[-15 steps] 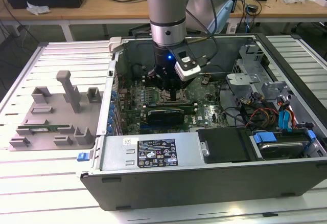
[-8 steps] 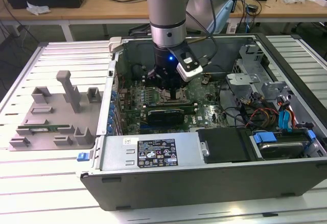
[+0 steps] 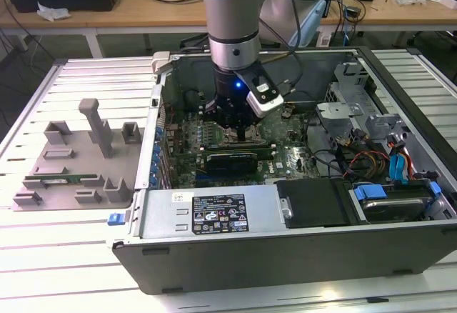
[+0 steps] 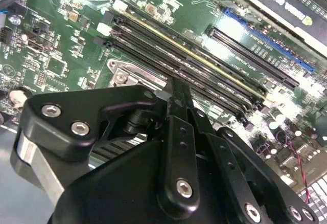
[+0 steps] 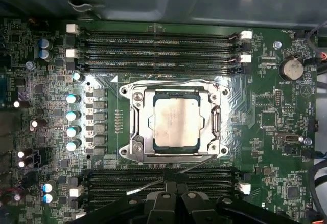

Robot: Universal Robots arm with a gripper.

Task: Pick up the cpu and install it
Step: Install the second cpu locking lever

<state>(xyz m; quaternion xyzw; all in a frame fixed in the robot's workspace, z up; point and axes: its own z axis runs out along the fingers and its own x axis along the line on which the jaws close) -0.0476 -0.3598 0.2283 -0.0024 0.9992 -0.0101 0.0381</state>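
**CPU seated in its socket, pincer poised beside it**

The open computer case lies on the slatted desk, its green motherboard exposed. On the exterior view's left, a grey plastic tray with upright blocks rests on the desk, apart from the case. The arm reaches down into the case, its pincer low above the board. In the second wrist view the pincer has its fingers pressed together with nothing between them, just beside the memory slots. The cpu sits flat inside the metal socket frame, between 2 banks of slots.
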